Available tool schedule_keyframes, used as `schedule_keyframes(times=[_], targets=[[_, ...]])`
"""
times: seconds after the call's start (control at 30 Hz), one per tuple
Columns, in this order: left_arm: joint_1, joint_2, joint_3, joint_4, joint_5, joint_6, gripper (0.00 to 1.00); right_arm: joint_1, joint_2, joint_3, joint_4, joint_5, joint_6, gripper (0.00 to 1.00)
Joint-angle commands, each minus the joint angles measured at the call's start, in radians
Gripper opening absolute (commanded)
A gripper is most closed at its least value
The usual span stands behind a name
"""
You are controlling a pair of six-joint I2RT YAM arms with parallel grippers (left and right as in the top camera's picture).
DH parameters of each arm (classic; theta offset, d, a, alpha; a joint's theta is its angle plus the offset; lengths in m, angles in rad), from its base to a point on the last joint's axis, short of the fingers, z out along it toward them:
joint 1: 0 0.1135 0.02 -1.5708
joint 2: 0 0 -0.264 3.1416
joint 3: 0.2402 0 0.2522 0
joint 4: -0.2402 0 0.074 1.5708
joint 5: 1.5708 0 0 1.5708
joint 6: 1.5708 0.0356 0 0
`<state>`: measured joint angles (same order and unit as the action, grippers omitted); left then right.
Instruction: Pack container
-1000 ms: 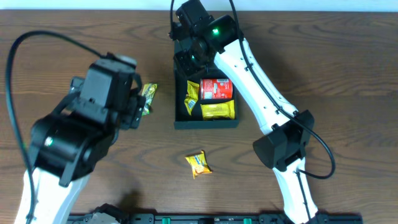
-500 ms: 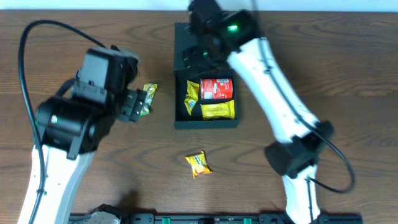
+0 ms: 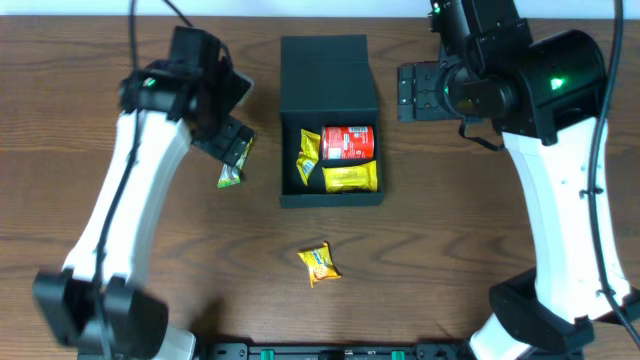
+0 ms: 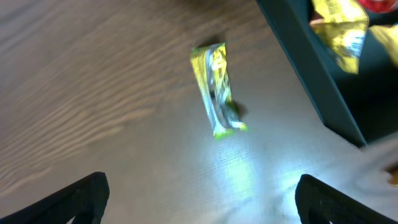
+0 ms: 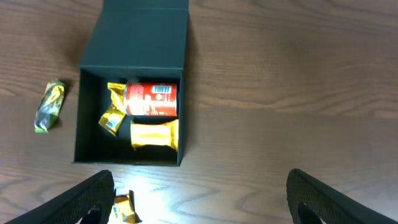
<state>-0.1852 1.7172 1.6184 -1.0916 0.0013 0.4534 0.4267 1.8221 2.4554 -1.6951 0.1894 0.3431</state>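
Packing part done: box (image 3: 330,70) mid-table, lid flapped back, 3 items in.
Inside: can (image 3: 347,143) plus 2 yellow packets (image 3: 350,178). Left out: green packet (image 3: 233,160) just left of the box, orange-yellow packet (image 3: 319,263) in front, apart. My left pincer (image 4: 202,202) hangs spread and empty over the green packet; my right pincer (image 5: 202,199), jaws wide, holds nothing, right of the box. 2 picks remain, I judge.

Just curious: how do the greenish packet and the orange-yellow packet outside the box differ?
The greenish packet lies left of the container; the orange-yellow packet lies in front of it. The greenish packet is long and slim; the orange-yellow packet is shorter and squarer. Both lie unpacked on the table.
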Motion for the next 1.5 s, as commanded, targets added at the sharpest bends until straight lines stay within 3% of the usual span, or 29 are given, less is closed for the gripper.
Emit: schedule_keyframes(times=[0.0,0.27,0.33,0.37,0.5,0.77,0.9,1.2,1.3,1.47], targets=[[0.002,0.066,0.017,0.042,0.026,0.01,0.98,-0.008,0.005,0.001,-0.002,0.024,0.023,0.89],[0.003,0.23,0.017,0.117,0.027,-0.006,1.0,-0.008,0.005,0.001,-0.003,0.024,0.023,0.94],[0.013,0.262,0.017,0.127,0.072,-0.067,1.0,-0.008,0.005,0.001,-0.003,0.014,0.023,0.95],[0.029,0.287,0.017,0.129,0.161,-0.077,1.0,-0.008,0.005,0.001,-0.003,0.012,0.023,0.96],[0.077,0.322,0.017,0.124,0.213,-0.145,0.94,-0.008,0.005,0.001,-0.003,0.012,0.023,0.96],[0.142,0.33,0.013,0.066,0.212,-0.135,0.92,-0.008,0.005,0.001,-0.003,0.013,0.023,0.96],[0.141,0.33,-0.021,0.056,0.227,-0.131,0.81,-0.008,0.005,0.001,-0.003,0.012,0.023,0.97],[0.144,0.33,-0.109,0.115,0.262,-0.132,0.81,-0.007,0.005,0.001,-0.003,0.012,0.023,0.97],[0.144,0.33,-0.119,0.139,0.261,-0.133,0.63,-0.007,0.005,0.001,-0.002,0.012,0.023,0.97],[0.144,0.33,-0.136,0.189,0.258,-0.148,0.61,-0.007,0.005,0.0,-0.003,0.012,0.023,0.97]])
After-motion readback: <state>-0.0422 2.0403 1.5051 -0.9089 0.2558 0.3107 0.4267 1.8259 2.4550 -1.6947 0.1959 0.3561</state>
